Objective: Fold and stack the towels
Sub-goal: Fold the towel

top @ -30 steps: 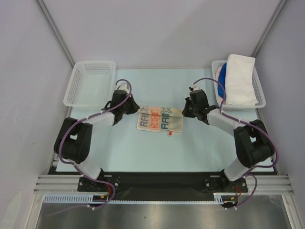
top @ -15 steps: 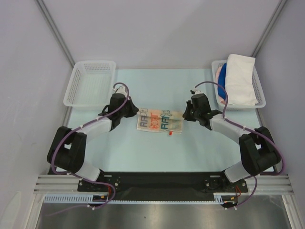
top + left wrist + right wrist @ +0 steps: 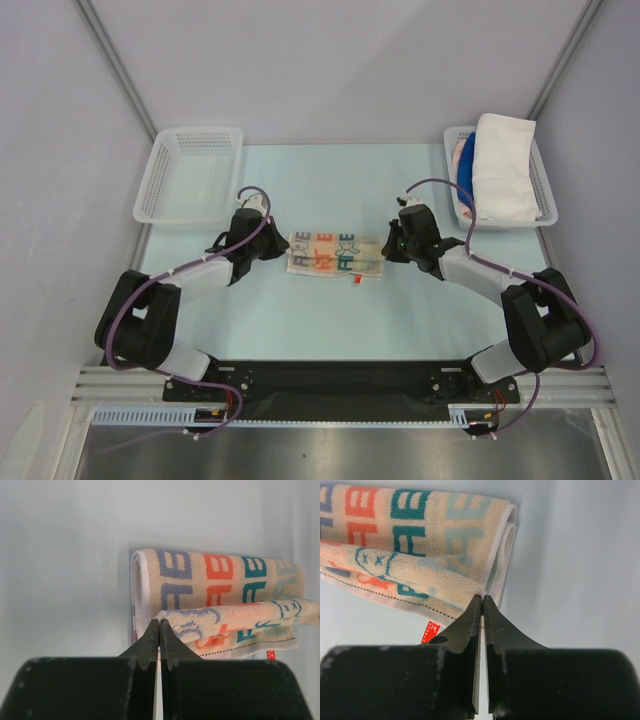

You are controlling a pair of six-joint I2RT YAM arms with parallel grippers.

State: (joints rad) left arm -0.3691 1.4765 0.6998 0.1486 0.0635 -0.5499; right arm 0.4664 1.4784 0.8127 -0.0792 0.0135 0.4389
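**While the left hand (image 3: pixel 160 624) and right hand (image 3: pixel 482 600) pinch its corners, the cream lettered towel (image 3: pixel 335 253) lies folded at mid-table**

Nearest the arm bases, the pale blue surface (image 3: pixel 300 320) shows bare. Just beyond, the cream lettered towel rests flat at the middle, with a small red tag (image 3: pixel 357 280) at its near edge. The left hand's jaws are pressed together on the left corner of the towel's raised upper layer. The right hand is closed narrowly on that layer's right corner. At the far left stands a white mesh basket (image 3: pixel 150 205). At the far right, a second basket (image 3: pixel 546 195) holds a folded white towel (image 3: pixel 500 165), with a blue towel (image 3: pixel 466 188) and a pink towel (image 3: pixel 460 150) against its inner side.
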